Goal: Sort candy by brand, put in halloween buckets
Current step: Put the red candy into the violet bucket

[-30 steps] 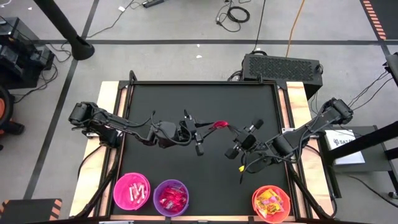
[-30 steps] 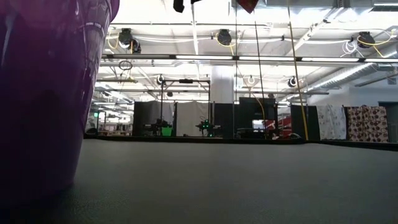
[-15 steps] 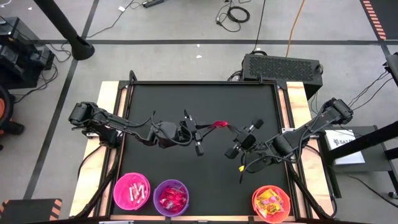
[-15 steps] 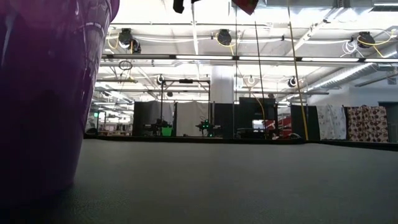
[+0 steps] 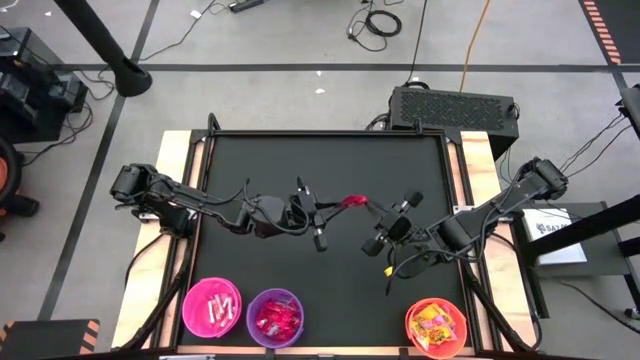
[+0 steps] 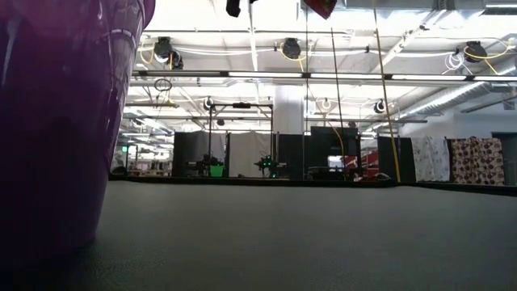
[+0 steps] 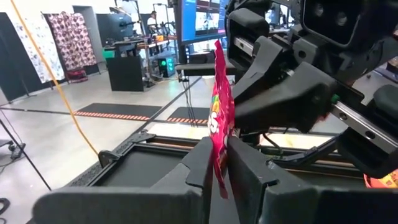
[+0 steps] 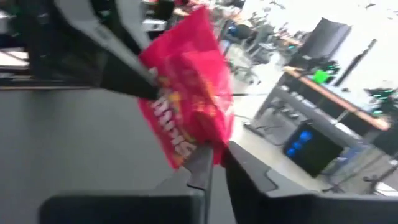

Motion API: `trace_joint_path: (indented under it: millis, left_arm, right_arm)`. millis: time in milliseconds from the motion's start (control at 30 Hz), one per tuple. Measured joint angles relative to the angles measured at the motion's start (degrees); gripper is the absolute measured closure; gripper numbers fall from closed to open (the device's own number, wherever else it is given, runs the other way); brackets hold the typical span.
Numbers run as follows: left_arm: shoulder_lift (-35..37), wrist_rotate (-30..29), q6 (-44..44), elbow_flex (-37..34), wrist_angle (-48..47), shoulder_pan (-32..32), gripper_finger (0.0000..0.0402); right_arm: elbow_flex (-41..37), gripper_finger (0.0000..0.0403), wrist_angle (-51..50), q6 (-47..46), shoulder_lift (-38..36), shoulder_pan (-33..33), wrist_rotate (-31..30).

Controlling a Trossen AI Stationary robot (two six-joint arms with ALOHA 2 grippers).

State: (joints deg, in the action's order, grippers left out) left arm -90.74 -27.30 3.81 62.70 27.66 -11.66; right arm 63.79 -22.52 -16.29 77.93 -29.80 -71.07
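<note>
A red candy packet [image 5: 352, 201] hangs in the air over the middle of the black table [image 5: 330, 150], between my two grippers. My left gripper [image 5: 336, 206] reaches it from the table's left and is shut on it; in its wrist view the packet [image 7: 221, 93] stands on edge between the fingers. My right gripper [image 5: 371, 208] meets it from the right and is shut on its other end [image 8: 186, 93]. Pink [image 5: 212, 306], purple [image 5: 275, 316] and orange [image 5: 437, 326] buckets stand along the near edge, each holding candy. My left gripper pinches the packet's lower edge [image 7: 217, 163] between its two fingers, coming in level from the table's left. The packet stands upright on edge above the fingers, clear of the table. My right gripper pinches a lower corner of the packet [image 8: 214, 142] between its fingertips, coming from the table's right and slanting slightly down. The packet rises above the fingers, lifted clear, with one of the left gripper's fingers [image 8: 124, 78] on its near side.
The purple bucket [image 6: 56, 121] fills the left of the low view, with bare table surface [image 6: 307, 234] beyond it. A black box [image 5: 452, 107] sits behind the table's far right corner. Cables trail from both arms over the tabletop.
</note>
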Motion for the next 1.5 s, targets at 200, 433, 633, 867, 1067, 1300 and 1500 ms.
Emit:
trace_joint_path:
  millis: [200, 433, 633, 867, 1067, 1300, 1500]
  left_arm:
    - [0.0, 0.1, 0.0, 0.0, -0.1, 0.0, 0.0352]
    - [0.0, 0.2, 0.1, 0.0, -0.6, 0.0, 0.0352]
    - [0.0, 0.6, 0.1, 0.0, -1.0, 0.0, 0.0352]
    - [0.6, 3.3, 0.0, 0.0, -1.1, -0.1, 0.0352]
    - [2.7, 3.3, 0.3, 0.0, -1.7, -0.6, 0.0353]
    - [8.4, 2.8, 2.7, 0.0, 2.0, -0.7, 0.0353]
    - [12.8, 2.9, 5.8, 0.0, 5.5, -0.7, 0.0353]
  right_arm:
    - [0.0, 0.0284, -0.1, -0.5, -0.8, 0.1, 7.4]
    - [0.0, 0.0182, -0.5, -0.6, -2.1, -0.9, 8.4]
    - [0.0, 0.0139, -5.4, -2.3, -5.0, -3.1, 8.0]
    - [0.0, 0.0135, -20.2, -16.7, -8.6, -4.7, 8.0]
    - [0.0, 0.0142, -32.5, -28.1, -8.6, -5.2, 8.4]
    - [0.0, 0.0149, -37.4, -32.2, -7.3, -5.2, 8.5]
    - [0.0, 0.015, -37.5, -32.2, -7.2, -5.2, 9.7]
